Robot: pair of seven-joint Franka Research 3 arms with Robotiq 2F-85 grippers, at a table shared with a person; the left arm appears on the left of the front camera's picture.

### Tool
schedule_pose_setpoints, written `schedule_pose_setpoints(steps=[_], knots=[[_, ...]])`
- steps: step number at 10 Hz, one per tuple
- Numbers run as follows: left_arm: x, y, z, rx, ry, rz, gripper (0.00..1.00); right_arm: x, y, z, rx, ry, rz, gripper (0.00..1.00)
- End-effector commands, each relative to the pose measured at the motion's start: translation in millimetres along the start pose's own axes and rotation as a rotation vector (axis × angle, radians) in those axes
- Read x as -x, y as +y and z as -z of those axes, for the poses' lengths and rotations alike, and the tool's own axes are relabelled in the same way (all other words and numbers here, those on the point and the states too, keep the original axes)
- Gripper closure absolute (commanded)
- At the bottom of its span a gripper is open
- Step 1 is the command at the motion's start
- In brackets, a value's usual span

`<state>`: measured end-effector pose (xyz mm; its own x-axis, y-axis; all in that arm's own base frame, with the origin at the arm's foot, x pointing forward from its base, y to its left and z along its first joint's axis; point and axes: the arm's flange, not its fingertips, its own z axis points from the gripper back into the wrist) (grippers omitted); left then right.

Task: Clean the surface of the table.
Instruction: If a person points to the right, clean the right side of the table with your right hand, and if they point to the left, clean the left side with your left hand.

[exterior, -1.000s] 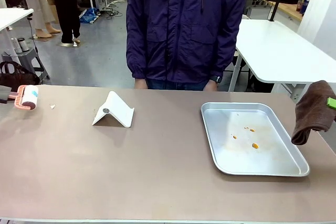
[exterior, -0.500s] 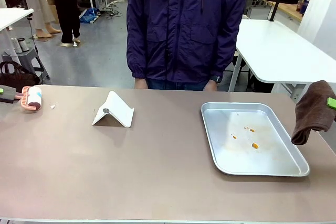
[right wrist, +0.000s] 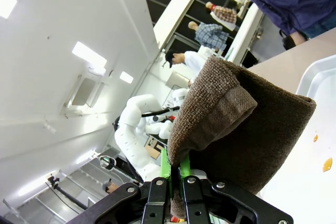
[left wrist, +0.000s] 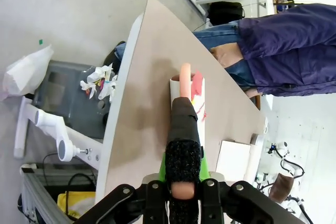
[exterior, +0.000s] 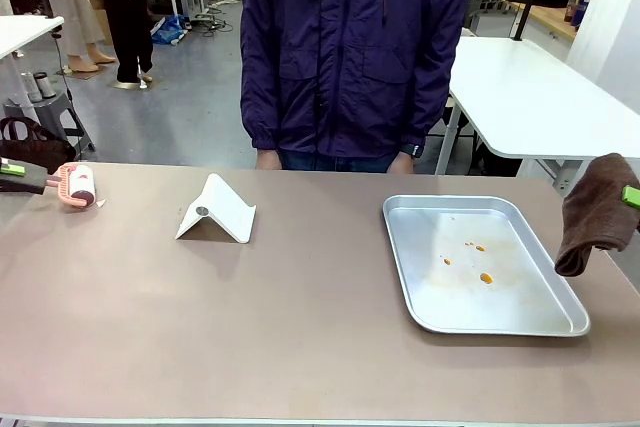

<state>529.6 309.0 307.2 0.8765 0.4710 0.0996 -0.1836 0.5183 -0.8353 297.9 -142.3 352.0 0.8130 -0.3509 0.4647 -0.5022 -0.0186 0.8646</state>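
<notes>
Spread over beige bench (exterior: 300,337): white folded stand (exterior: 216,210) left of middle, metal tray (exterior: 450,292) with orange spots (exterior: 485,277) at right, person (exterior: 355,47) standing at far edge. Low at far left, left gripper (left wrist: 182,174) clamped on pink lint roller (exterior: 77,187), roll touching bench. Raised at right edge, right gripper (right wrist: 173,174) pinching brown cloth (exterior: 595,212) hanging beside tray.

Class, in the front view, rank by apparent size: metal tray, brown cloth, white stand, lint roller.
1. metal tray
2. brown cloth
3. white stand, not far behind the cloth
4. lint roller
</notes>
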Motion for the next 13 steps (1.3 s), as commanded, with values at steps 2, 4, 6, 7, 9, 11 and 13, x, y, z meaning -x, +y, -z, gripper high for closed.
schedule_pose_setpoints(steps=[2,4,6,7,9,11,13], knots=[[10,-11,24,-0.07,0.041,-0.004,0.78,-2,6,1,-0.013,0.003,0.019,1.0],[8,-17,34,-0.086,0.049,0.006,0.78,-2,6,1,-0.013,0.003,0.019,1.0],[6,-23,42,-0.084,0.055,0.019,0.78,-2,6,1,-0.013,0.003,0.019,1.0],[6,-29,45,-0.074,0.048,0.029,0.78,-2,6,1,-0.013,0.003,0.019,1.0],[7,-43,50,-0.034,0.033,0.059,0.78,-2,6,1,-0.013,0.003,0.019,1.0],[10,-63,43,0.069,-0.011,0.097,0.78,-2,6,1,-0.013,0.003,0.019,1.0],[19,-82,22,0.139,-0.044,0.122,0.78,-2,6,1,-0.013,0.003,0.019,1.0]])
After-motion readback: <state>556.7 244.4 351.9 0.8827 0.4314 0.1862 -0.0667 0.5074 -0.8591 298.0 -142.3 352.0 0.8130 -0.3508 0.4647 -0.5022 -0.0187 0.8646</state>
